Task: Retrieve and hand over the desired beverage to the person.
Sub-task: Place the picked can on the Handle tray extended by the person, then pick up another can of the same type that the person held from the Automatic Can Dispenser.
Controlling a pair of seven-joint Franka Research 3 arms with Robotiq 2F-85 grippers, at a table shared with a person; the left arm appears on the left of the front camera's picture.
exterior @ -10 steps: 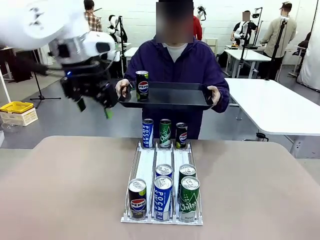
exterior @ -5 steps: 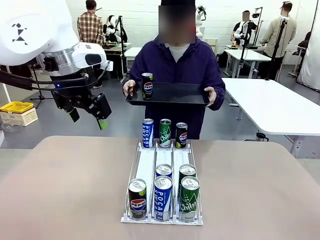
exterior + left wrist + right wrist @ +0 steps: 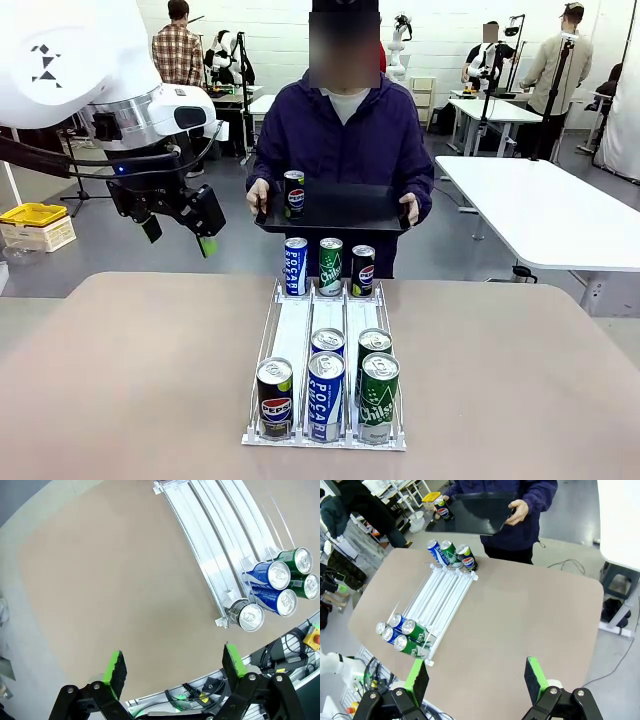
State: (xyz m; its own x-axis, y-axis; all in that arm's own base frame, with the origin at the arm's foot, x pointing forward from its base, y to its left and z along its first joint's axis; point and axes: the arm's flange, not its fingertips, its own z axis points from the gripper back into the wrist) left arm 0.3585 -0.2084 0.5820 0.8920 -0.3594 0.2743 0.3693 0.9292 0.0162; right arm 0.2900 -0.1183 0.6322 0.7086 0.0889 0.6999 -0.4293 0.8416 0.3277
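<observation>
withdrawn from the tray (image 3: 350,208) toward the left side of the table (image 3: 120,380): left gripper (image 3: 178,238), jaws spread wide, holding nothing. lowered and drawn in by the person (image 3: 345,135): tray, with pepsi can (image 3: 294,193) upright at its left end. likewise spread and empty, high over the table: right gripper (image 3: 475,675). judge handover as delivered; expect no further pick.

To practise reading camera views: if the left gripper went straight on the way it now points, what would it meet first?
Probably the bare table, beside the can rack; the left gripper is open and holds nothing. Depth is unclear.
</observation>
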